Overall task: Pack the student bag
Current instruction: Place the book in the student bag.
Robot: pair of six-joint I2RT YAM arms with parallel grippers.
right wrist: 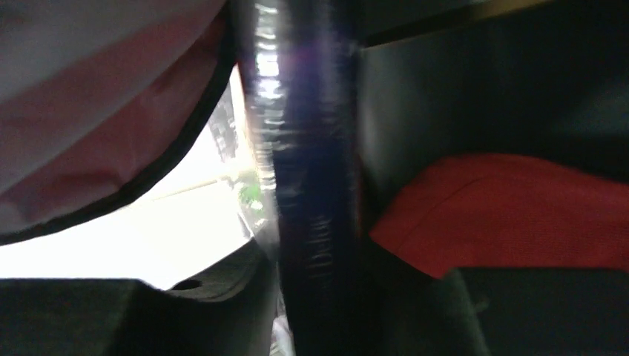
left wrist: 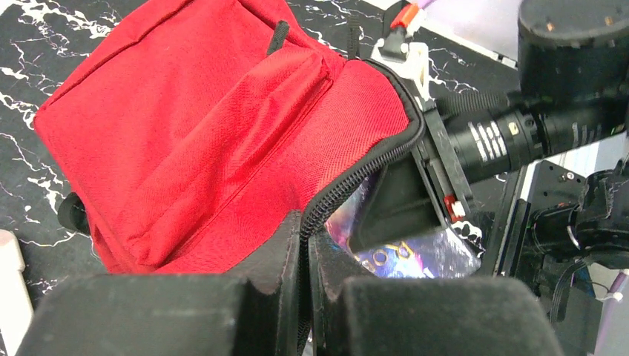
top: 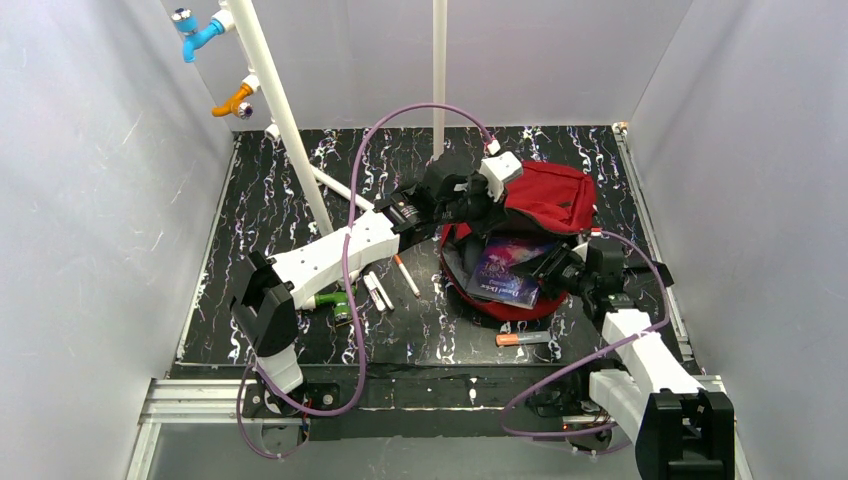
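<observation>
Student bag lies right of centre on the bench, toward the far side, mouth turned to the near edge.

- Left tool: pressed together on the zip edge of the bag's upper flap. The flap is lifted clear of the lower half. I judge the hold is there to keep the mouth gaping so something can go in.
- Right tool: pinching a book with a glossy purple cover by its right edge. The book lies in the opening, partly over the lower rim and not yet fully inside. The right wrist view shows its dark edge clamped between the pads, with red fabric beside it.
- The two tools work close together at the mouth. The book probably needs sliding deeper under the raised flap.

Loose on the bench:
- a white pen and a pair of pale pens, left of the bag
- a green item under the left arm, too small to tell what it is
- an orange-capped marker just near of the bag

Bench is black with white marble veining, and a metal rail runs along its near edge. Plain pale walls close in the left, far and right sides. A white pipe frame leans at far left, carrying a blue fitting and an orange fitting.
</observation>
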